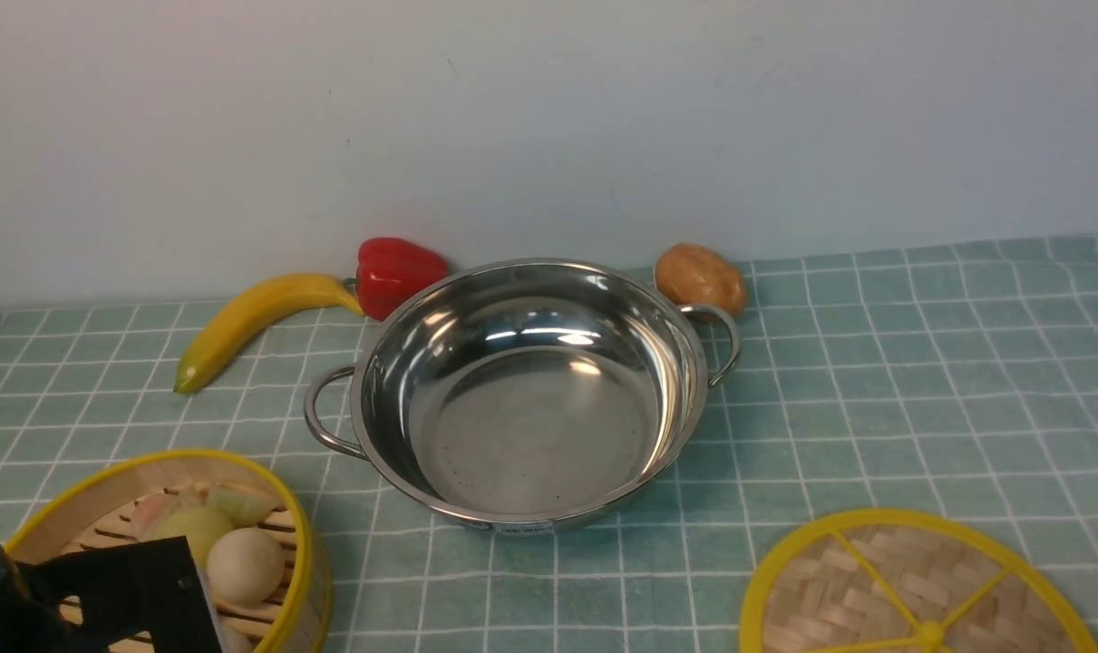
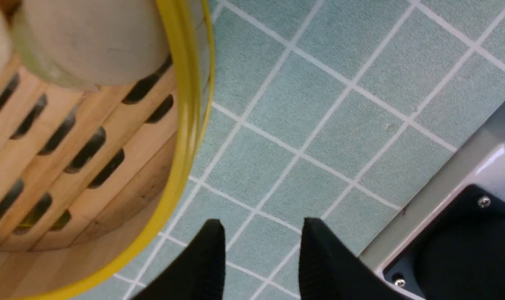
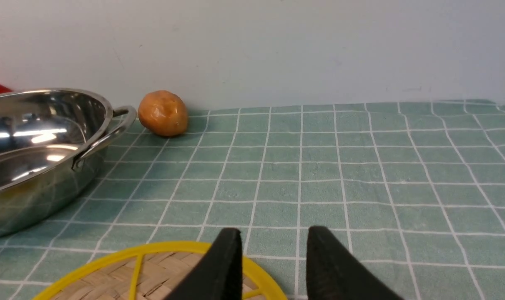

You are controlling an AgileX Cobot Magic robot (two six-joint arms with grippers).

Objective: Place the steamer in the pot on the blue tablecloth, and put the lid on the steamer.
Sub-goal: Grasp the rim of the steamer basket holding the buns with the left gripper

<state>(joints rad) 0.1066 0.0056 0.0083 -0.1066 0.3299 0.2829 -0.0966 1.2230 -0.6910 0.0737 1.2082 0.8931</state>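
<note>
Found the round pale-wood bamboo steamer with slatted base and yellow rim (image 1: pixel 195 456) at the near left of the pale teal-blue, white-gridded tablecloth (image 1: pixel 875 381), apart from the empty shiny stainless-steel pot (image 1: pixel 530 435) at centre. Spotted the flat woven-bamboo lid with yellow spokes (image 1: pixel 911 589) at near right. Noted the left gripper (image 2: pixel 264 227) parted and empty just outside the rim, and the right gripper (image 3: pixel 274 233) parted over the lid's edge. Judged it best to straddle the wall squarely, lift level to keep the pale round foods (image 1: pixel 245 564) inside, and lower centred.

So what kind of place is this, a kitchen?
Probably a pretend kitchen table set up for a robot, not a real kitchen: a blue checked tablecloth against a plain wall, with a shiny pot, a bamboo steamer and a banana.
</note>
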